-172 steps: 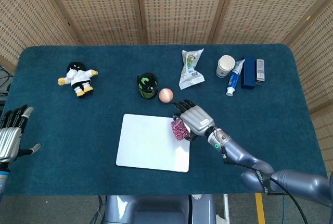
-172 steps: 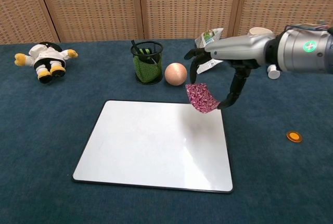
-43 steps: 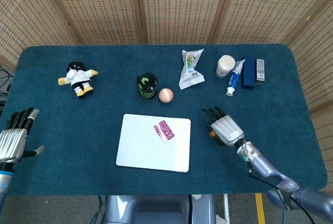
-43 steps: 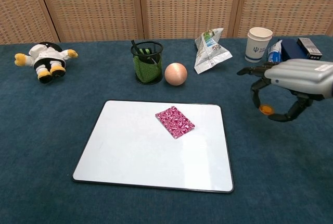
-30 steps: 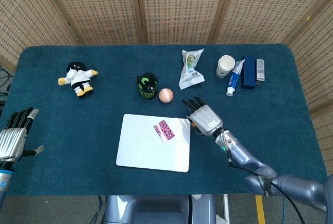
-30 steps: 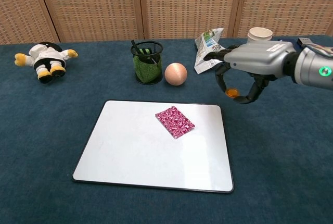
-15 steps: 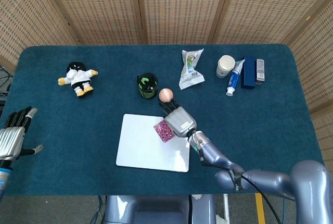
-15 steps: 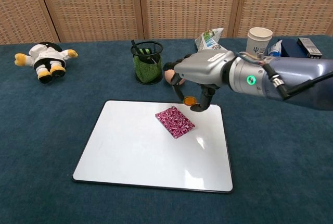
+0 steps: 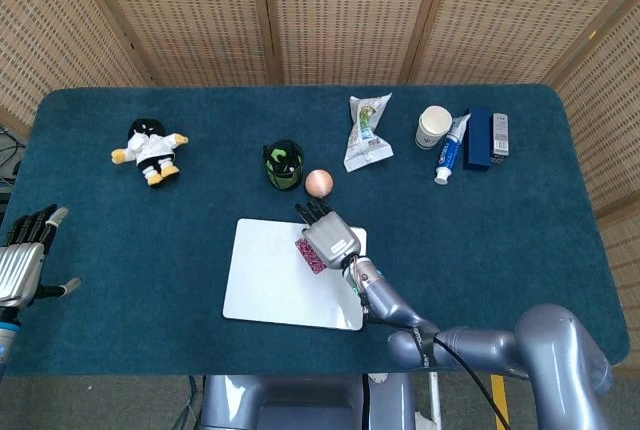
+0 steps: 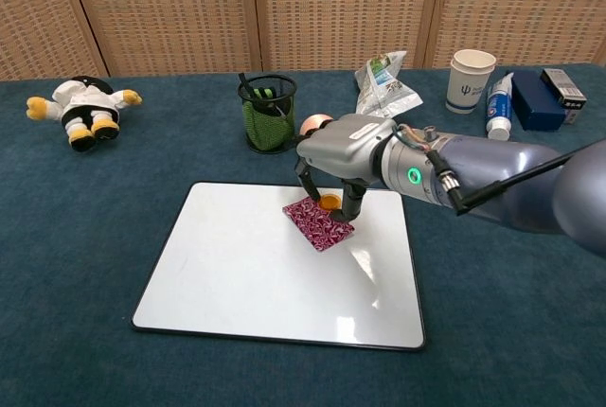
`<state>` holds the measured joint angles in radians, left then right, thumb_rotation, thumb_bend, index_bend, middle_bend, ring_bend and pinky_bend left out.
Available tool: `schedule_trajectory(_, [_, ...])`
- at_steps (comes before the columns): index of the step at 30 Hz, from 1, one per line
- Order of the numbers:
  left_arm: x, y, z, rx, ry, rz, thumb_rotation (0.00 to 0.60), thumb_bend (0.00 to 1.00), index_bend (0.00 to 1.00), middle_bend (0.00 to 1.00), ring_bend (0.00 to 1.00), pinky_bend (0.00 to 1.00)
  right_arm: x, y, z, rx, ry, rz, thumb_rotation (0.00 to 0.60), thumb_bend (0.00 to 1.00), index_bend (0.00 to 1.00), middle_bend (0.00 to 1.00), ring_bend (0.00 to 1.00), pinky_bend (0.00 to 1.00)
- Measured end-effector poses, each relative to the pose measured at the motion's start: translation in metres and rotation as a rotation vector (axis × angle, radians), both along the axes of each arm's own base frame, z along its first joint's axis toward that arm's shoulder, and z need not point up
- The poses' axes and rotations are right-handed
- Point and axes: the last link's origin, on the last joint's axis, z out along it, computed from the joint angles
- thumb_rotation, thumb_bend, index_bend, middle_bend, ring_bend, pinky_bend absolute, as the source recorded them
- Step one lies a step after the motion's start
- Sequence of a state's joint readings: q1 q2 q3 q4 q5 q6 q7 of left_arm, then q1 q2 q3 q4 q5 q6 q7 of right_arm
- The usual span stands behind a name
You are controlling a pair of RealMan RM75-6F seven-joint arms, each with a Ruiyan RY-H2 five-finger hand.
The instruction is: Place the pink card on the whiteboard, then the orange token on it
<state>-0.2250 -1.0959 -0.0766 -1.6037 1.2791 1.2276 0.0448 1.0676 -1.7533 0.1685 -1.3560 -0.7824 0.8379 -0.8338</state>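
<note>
A pink patterned card (image 10: 316, 222) (image 9: 308, 255) lies flat on the whiteboard (image 10: 246, 274) (image 9: 270, 280), toward its far right part. My right hand (image 10: 343, 153) (image 9: 329, 235) hovers directly over the card and pinches a small orange token (image 10: 329, 203) between thumb and a finger, just above the card's far edge. In the head view the hand covers the token. Far off at the table's left front edge, my left hand (image 9: 22, 258) is held open and holds nothing.
Behind the board stand a black mesh pen cup (image 10: 266, 114) and a peach ball (image 9: 318, 182). A snack bag (image 10: 383, 79), paper cup (image 10: 473, 79), tube (image 10: 497, 105) and dark blue box (image 10: 541, 97) sit at the back right. A plush toy (image 10: 82, 109) lies back left.
My right hand carried the orange token from the right of the board leftward and down until it hangs just over the pink card. The left hand stayed put.
</note>
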Motion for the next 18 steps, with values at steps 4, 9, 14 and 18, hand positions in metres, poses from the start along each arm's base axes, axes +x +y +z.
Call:
schedule_trajectory(4, [-0.001,0.0,0.001,0.0,-0.002,0.003,0.6,0.0,0.0,0.0,0.0,0.0,-0.004,0.001,-0.004,0.004,0.0,-0.019,0.6,0.4,0.57,0.0,0.0,0.0])
schedule_trajectory(9, [0.0,0.001,0.001,0.002,-0.004,0.003,0.6,0.0,0.0,0.0,0.0,0.0,-0.002,0.004,-0.008,0.013,-0.011,-0.023,0.6,0.4,0.57,0.0,0.0,0.0])
schedule_trajectory(14, [0.0,0.0,0.002,0.002,-0.008,0.002,0.6,0.0,0.0,0.0,0.0,0.0,0.001,0.008,-0.013,0.013,-0.007,-0.013,0.6,0.39,0.56,0.0,0.0,0.0])
schedule_trajectory(18, [0.0,0.0,0.003,0.005,-0.011,0.001,0.6,0.0,0.0,0.0,0.0,0.0,-0.001,0.008,-0.015,0.011,0.007,-0.019,0.6,0.26,0.42,0.0,0.0,0.0])
